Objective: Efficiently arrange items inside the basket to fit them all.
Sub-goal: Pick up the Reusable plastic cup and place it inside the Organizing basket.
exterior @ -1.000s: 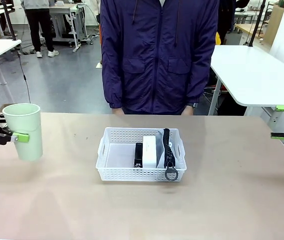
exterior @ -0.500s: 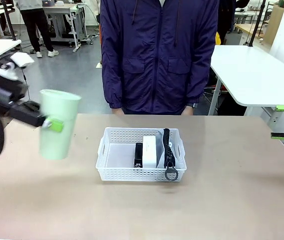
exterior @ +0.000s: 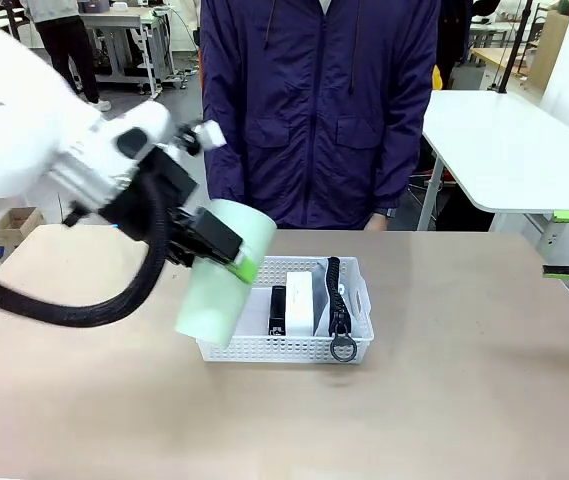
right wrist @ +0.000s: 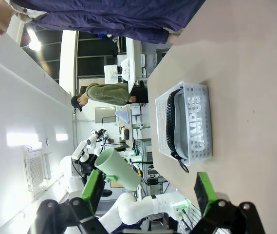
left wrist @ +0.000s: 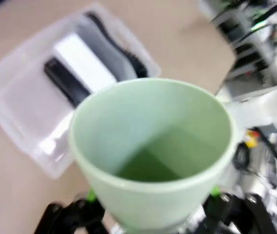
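Looks like a robotics lab or research workshop. Plain tan worktable (exterior: 444, 380) up front, more white tables (exterior: 509, 140) on metal legs behind, grey floor (exterior: 124, 160), equipment benches (exterior: 129, 30) with cables along the back. People standing around in jackets, another white robot arm (right wrist: 80, 161) visible farther off under ceiling lights (right wrist: 33, 44).
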`<act>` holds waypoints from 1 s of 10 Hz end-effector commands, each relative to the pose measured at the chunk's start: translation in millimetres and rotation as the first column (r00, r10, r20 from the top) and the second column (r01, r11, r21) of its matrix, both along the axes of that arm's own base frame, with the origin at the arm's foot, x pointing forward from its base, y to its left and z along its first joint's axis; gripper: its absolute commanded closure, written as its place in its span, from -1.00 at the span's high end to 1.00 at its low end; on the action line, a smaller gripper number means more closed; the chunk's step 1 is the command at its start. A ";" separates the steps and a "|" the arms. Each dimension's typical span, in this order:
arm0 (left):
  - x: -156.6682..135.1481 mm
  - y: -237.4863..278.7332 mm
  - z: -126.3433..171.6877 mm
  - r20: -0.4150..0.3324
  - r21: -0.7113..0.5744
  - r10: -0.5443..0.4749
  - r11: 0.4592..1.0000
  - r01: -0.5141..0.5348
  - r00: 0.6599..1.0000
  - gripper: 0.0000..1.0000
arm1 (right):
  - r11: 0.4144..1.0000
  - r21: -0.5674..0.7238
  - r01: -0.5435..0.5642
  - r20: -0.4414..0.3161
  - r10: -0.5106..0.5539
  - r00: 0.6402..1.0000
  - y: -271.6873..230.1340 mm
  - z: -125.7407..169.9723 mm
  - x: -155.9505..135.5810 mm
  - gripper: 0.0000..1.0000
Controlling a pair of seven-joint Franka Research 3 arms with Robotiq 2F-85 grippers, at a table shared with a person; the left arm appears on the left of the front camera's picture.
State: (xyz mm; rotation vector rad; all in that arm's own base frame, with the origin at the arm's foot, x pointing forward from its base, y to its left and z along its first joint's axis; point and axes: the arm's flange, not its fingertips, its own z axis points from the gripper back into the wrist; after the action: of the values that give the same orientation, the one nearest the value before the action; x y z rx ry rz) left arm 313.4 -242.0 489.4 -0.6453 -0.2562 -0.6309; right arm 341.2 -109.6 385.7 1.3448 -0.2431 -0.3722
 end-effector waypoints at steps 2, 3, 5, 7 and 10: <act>70.4 -30.3 14.4 -0.043 0.083 0.139 0.987 -0.135 0.989 0.75 | 1.000 0.011 0.002 -0.007 -0.002 1.000 0.2 5.3 -0.6 1.00; 87.7 -31.8 17.7 -0.032 0.022 0.190 0.982 -0.189 0.981 0.75 | 1.000 0.011 0.002 -0.007 -0.002 1.000 0.2 5.3 -0.6 1.00; 73.0 -26.8 4.3 -0.055 0.076 0.131 0.989 -0.127 0.990 0.75 | 1.000 0.011 0.002 -0.007 -0.002 1.000 0.2 5.3 -0.6 1.00; 73.0 -26.8 4.3 -0.055 0.076 0.131 0.989 -0.127 0.990 0.75 | 1.000 0.011 0.002 -0.007 -0.002 1.000 0.2 5.3 -0.6 1.00; 84.0 -34.9 -5.1 -0.116 0.064 0.299 0.954 -0.294 0.947 0.75 | 1.000 0.011 0.002 -0.007 -0.002 1.000 0.2 5.3 -0.6 1.00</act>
State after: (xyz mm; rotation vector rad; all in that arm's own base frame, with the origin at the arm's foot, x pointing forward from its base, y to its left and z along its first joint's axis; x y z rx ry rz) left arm 393.4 -273.8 487.2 -0.5963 -0.2057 -0.4434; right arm 341.2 -109.7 385.6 1.3447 -0.2427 -0.3724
